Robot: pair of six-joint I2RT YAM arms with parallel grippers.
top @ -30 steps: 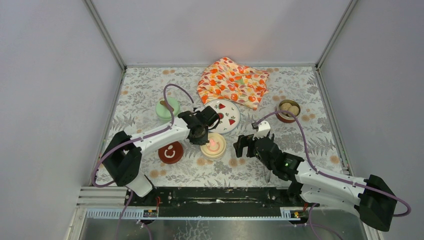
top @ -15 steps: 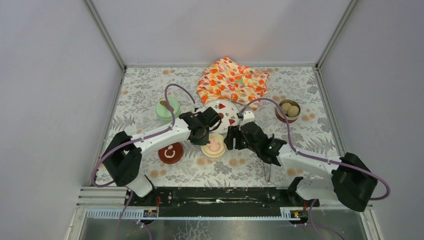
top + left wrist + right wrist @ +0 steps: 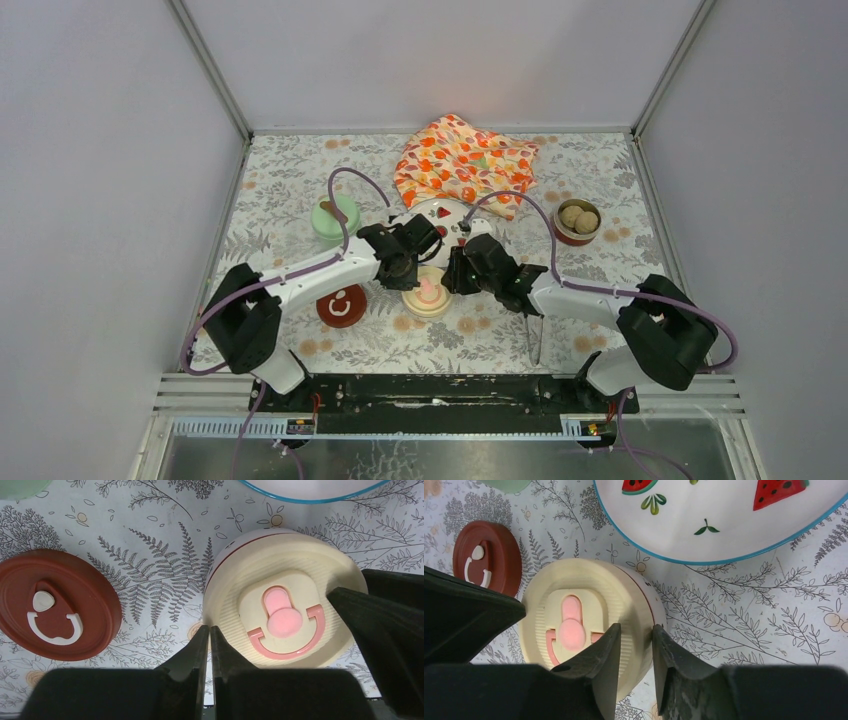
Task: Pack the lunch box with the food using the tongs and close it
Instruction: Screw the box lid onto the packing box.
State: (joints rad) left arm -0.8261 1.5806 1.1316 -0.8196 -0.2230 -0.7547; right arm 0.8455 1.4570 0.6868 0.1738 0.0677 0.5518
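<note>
Having swung leftward, right pincer [image 3: 635, 628] narrowed astride cream lid [image 3: 589, 580] rim, grip unclear, left pincer [image 3: 209, 629] closed, empty.

Seen from my remote station, no lettering, number or brand is legible anywhere. The cream lid [image 3: 280, 615], centre frame, carries only a pink latch shape. The dark red lid [image 3: 55, 610], at left, carries a white one. The plate [image 3: 724, 525] bears watermelon prints.
</note>
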